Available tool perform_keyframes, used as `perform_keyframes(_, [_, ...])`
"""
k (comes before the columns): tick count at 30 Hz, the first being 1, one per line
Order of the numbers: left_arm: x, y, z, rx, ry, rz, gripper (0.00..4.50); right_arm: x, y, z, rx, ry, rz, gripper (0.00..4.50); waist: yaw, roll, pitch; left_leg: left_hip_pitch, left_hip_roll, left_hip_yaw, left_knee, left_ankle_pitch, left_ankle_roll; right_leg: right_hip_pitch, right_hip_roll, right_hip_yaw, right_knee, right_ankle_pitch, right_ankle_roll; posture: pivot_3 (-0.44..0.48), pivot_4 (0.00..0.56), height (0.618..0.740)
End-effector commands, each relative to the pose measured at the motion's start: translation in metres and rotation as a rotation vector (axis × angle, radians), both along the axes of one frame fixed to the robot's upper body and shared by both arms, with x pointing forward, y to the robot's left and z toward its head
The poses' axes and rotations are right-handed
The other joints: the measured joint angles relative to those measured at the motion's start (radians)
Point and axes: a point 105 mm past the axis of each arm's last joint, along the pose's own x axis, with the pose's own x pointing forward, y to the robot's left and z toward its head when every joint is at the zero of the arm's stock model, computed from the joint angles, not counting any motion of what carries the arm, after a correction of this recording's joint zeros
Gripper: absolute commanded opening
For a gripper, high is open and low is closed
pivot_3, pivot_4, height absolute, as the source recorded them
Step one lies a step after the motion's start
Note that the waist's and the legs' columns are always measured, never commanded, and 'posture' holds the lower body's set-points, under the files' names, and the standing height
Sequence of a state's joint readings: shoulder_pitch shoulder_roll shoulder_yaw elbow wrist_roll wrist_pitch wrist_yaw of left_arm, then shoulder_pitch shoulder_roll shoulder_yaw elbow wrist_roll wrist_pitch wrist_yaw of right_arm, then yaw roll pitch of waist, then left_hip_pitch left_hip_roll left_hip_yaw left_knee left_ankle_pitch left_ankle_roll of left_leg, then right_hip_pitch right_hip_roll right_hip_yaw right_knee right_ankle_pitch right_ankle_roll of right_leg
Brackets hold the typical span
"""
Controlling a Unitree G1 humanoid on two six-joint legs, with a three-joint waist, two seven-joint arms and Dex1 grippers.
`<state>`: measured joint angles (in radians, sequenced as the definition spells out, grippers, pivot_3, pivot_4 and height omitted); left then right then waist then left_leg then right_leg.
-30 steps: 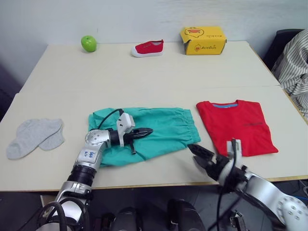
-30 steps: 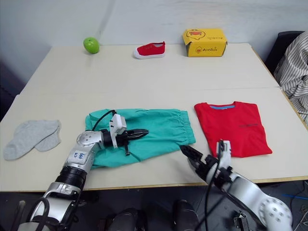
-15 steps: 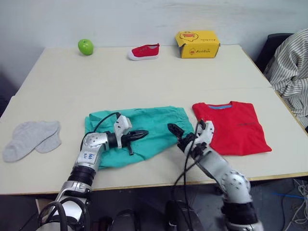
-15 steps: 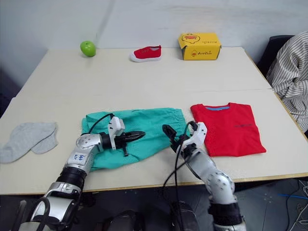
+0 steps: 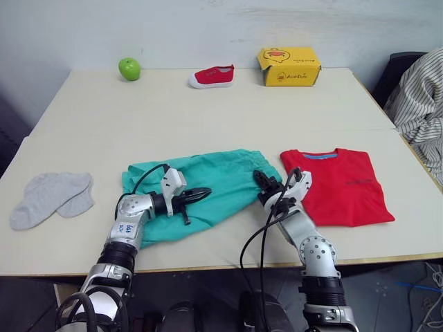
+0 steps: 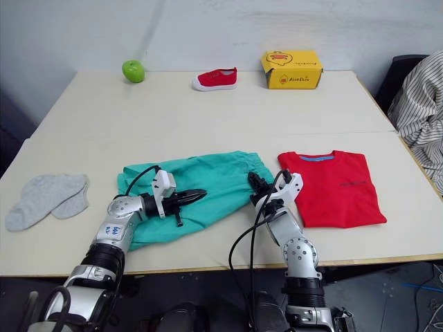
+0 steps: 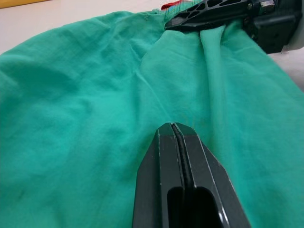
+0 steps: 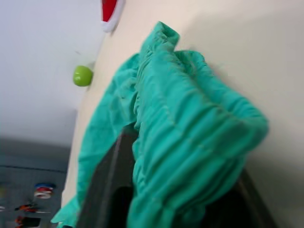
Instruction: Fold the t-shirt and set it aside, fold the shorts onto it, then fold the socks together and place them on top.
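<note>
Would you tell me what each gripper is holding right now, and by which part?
The right gripper grips the shorts by the gathered waistband edge. The left gripper is shut over the shorts' middle, holding nothing.

Both arms: silver-grey metal segments, black ribbed joints near elbow. Black cables loop along forearms. White camera block on each wrist. Left gripper (image 5: 199, 194) and right gripper (image 5: 264, 182): black fingers. Blue-marked label on left forearm.

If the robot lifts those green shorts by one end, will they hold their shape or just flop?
Probably flop. The shorts look like thin, wrinkled cloth, and the waistband end bunches around the right gripper, so the rest would likely hang and drag. They seem light for their size. The left gripper, shut and resting on them, may keep them from sliding.
</note>
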<state>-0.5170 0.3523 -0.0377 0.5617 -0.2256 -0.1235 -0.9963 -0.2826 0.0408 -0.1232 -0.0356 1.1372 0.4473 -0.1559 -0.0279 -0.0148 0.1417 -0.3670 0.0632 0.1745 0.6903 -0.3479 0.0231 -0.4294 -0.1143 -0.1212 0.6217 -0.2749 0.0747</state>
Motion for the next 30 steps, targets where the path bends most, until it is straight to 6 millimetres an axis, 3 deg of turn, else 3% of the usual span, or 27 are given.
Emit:
perform_keyframes(1, [-0.001, 0.001, 0.007, 0.004, -0.040, 0.009, 0.00, -0.002, -0.025, 0.005, -0.051, -0.046, -0.074, 0.11, 0.001, 0.001, 0.000, 0.000, 0.000, 0.000, 0.000, 0.000, 0.000, 0.000, 0.000, 0.000, 0.000, 0.000, 0.000, 0.000, 0.150, 0.740])
perform_keyframes(9, [-0.001, -0.009, 0.021, -0.036, -0.060, 0.102, 0.00, -0.028, -0.085, 0.058, -0.156, -0.248, -0.201, 0.03, 0.013, 0.012, 0.008, -0.005, -0.002, -0.001, -0.001, -0.003, 0.003, -0.002, 0.000, -0.003, 0.000, 0.001, 0.001, 0.000, 0.150, 0.740])
perform_keyframes(14, [-0.005, -0.022, 0.019, -0.030, -0.040, 0.101, 0.00, -0.051, -0.103, 0.087, -0.423, -0.381, -0.220, 0.03, 0.003, 0.012, 0.009, -0.005, -0.003, 0.000, -0.005, -0.003, 0.003, -0.003, 0.001, -0.004, -0.003, 0.001, 0.002, 0.000, 0.150, 0.740])
perform_keyframes(18, [0.000, -0.027, 0.020, -0.014, -0.038, 0.093, 0.00, -0.061, -0.087, 0.088, -0.766, -0.442, -0.138, 0.03, 0.000, 0.012, 0.010, -0.004, -0.003, 0.000, -0.006, -0.002, 0.002, -0.002, 0.002, -0.004, -0.008, 0.001, 0.002, 0.000, 0.150, 0.740])
perform_keyframes(21, [0.005, -0.026, 0.020, 0.011, -0.039, 0.102, 0.00, -0.060, -0.059, 0.074, -1.061, -0.476, -0.030, 0.03, -0.002, 0.011, 0.010, -0.003, -0.002, 0.000, -0.006, -0.001, 0.000, -0.002, 0.002, -0.004, -0.008, 0.001, 0.002, 0.000, 0.150, 0.740])
perform_keyframes(30, [0.008, -0.010, 0.015, 0.069, -0.002, 0.144, 0.00, -0.045, 0.030, 0.063, -1.178, -0.624, 0.109, 0.03, 0.000, 0.009, 0.012, -0.005, -0.001, 0.003, -0.007, 0.002, -0.003, -0.009, 0.004, -0.009, -0.001, 0.000, 0.000, 0.000, 0.150, 0.740])
